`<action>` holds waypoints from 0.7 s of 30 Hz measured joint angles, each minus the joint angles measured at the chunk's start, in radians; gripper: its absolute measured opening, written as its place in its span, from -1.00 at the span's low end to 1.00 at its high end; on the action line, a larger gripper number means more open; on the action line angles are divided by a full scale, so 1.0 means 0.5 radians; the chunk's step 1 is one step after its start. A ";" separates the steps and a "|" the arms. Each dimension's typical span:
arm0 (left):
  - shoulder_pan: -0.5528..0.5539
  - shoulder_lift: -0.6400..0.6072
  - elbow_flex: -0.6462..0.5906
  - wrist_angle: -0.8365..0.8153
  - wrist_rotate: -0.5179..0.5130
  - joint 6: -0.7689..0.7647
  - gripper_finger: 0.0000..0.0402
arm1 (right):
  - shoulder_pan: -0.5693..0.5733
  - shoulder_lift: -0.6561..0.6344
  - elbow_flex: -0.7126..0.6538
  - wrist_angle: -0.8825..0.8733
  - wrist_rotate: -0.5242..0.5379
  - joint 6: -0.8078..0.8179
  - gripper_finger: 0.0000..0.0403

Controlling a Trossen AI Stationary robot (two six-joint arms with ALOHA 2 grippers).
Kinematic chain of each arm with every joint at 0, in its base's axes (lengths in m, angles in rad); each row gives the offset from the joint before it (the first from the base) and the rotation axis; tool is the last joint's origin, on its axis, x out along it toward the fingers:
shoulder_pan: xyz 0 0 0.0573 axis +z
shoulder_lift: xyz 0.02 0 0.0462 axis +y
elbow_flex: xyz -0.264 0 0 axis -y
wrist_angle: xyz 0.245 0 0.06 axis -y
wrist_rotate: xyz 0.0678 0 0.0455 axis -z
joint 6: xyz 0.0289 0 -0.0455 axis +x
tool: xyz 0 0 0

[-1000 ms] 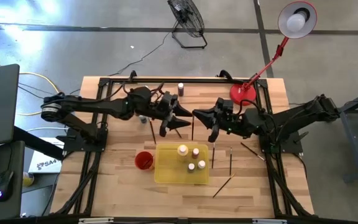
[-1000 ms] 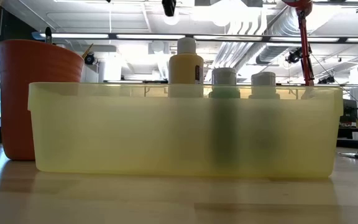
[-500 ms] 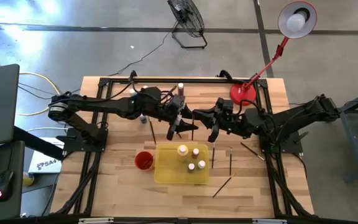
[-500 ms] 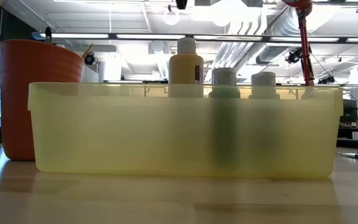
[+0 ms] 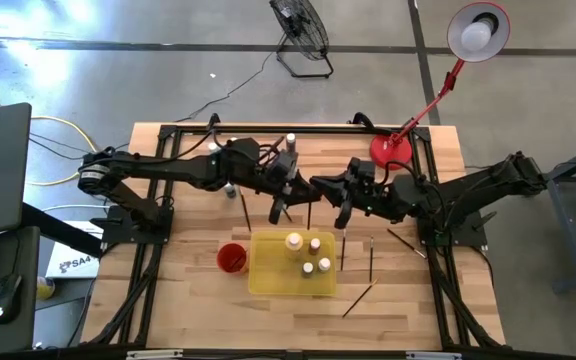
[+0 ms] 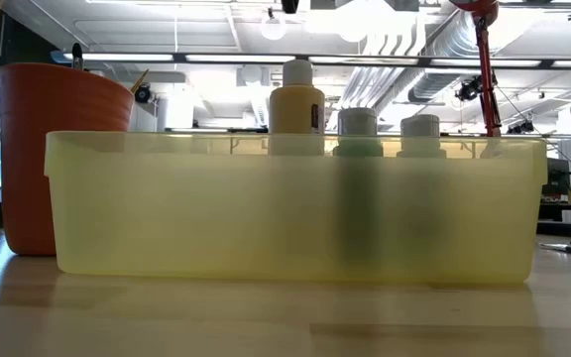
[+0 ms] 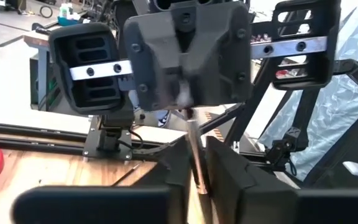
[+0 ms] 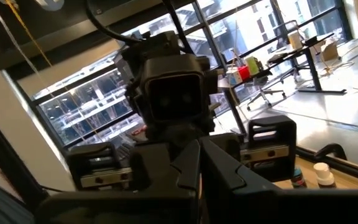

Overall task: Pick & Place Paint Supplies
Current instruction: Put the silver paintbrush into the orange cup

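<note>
Paintbrush [image 7: 194, 149], thin dark stick: light and stiff, with a smooth, narrow handle that I'd expect to twist or slip in a loose pinch. The bristle end is probably soft, so best taken on the handle, mid-length and square across the fingers. It sits mid-air at the centre of the high view, just above the upper edge of the yellow tray [image 5: 263, 283], running between the two grippers.

Left gripper [image 5: 283, 207] is pinched on the brush handle. In the left wrist view both dark fingers [image 7: 225, 174] sit tight on either side of the stick. The left arm stretches in from the left of the high view, nearly flat across the table, wrist turned toward the other arm.

Right gripper [image 5: 315, 187] is clamped too. In the left wrist view the brush's far end runs up into its closed fingers. The right arm reaches in from the right of the frame, elbow bent, and faces the left gripper head-on, so this looks like a handover with both holding at once. There is a risk of bending or dropping the brush if one pulls before the other lets go.

Four pale-capped bottles [image 5: 293, 241] stand in the tray, and the red cup [image 5: 231, 257] is just left of it. Loose brushes [image 5: 371, 262] lie on the table [image 5: 188, 300] right of the tray. One more bottle [image 5: 291, 141] stands near the top edge.
</note>
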 joint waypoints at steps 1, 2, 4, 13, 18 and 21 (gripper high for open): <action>0.000 0.000 0.000 0.001 -0.004 0.000 -0.87 | 0.000 0.000 0.000 0.002 -0.004 0.000 -0.99; 0.001 0.000 0.000 0.000 -0.002 0.001 -0.92 | 0.001 -0.001 0.000 0.000 0.001 0.000 -0.99; 0.001 0.000 0.000 -0.001 -0.004 0.000 -0.95 | 0.001 -0.001 0.000 0.001 -0.003 0.001 -0.99; 0.001 0.000 -0.002 0.005 0.029 0.010 -0.95 | 0.001 -0.004 0.000 -0.001 -0.033 0.001 -0.94; -0.001 0.000 -0.002 0.024 0.032 0.024 -0.95 | 0.000 -0.042 -0.001 -0.011 -0.088 -0.012 -0.67; -0.001 0.000 -0.002 0.008 0.031 0.026 -0.95 | 0.004 -0.083 -0.001 -0.010 -0.089 -0.005 -0.48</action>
